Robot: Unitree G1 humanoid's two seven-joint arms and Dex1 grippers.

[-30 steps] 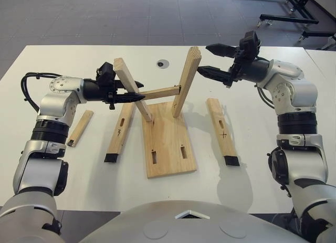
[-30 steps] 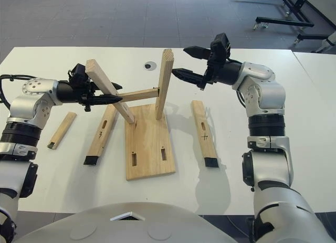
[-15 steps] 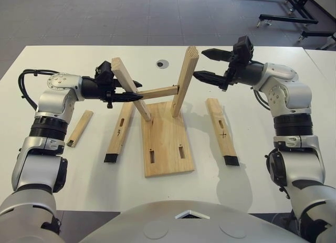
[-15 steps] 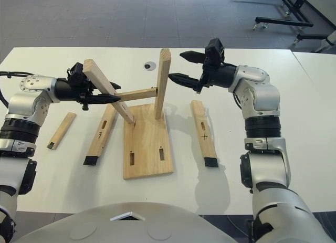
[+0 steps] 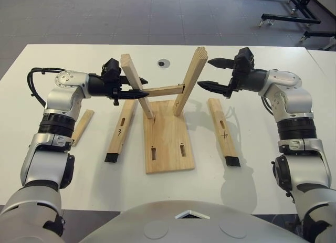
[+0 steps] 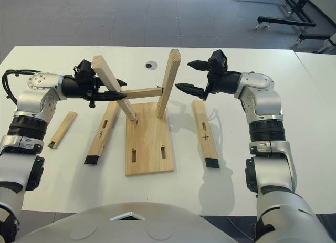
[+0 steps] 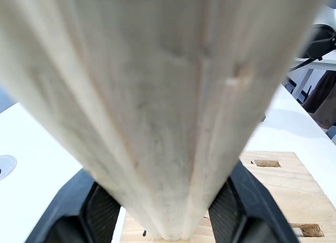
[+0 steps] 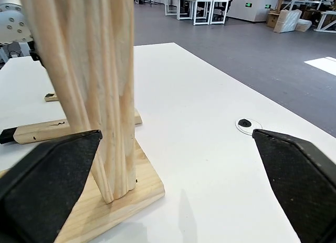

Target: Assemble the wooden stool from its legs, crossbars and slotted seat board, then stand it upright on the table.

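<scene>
While the board point(image 5: 167, 148) lies flat in the middle of the desk point(image 5: 262, 190), the left eye view shows two legs rising from its far end. The tilted leg point(image 5: 131, 75) leans to the left, and the upright leg point(image 5: 190, 77) leans a little to the right. A crossbar point(image 5: 164, 90) joins them. The left tool point(image 5: 134, 93) pinches the tilted leg about halfway up. The right tool point(image 5: 205, 72) is spread wide, just beside the upper part of the upright leg and not touching it.

In the right eye view, one loose leg point(image 6: 102, 133) lies on the desk to the left of the board and another point(image 6: 203, 133) to the right. A short bar point(image 6: 62, 129) lies further left, apart from them.

In the left wrist view, the tilted leg is pressed between the two dark fingers point(image 7: 102, 214), and behind it the board shows its slots.

In the right wrist view, the upright leg stands on the board's corner. The two black fingers point(image 8: 47, 175) are far apart from each other, and nothing is held between them.
</scene>
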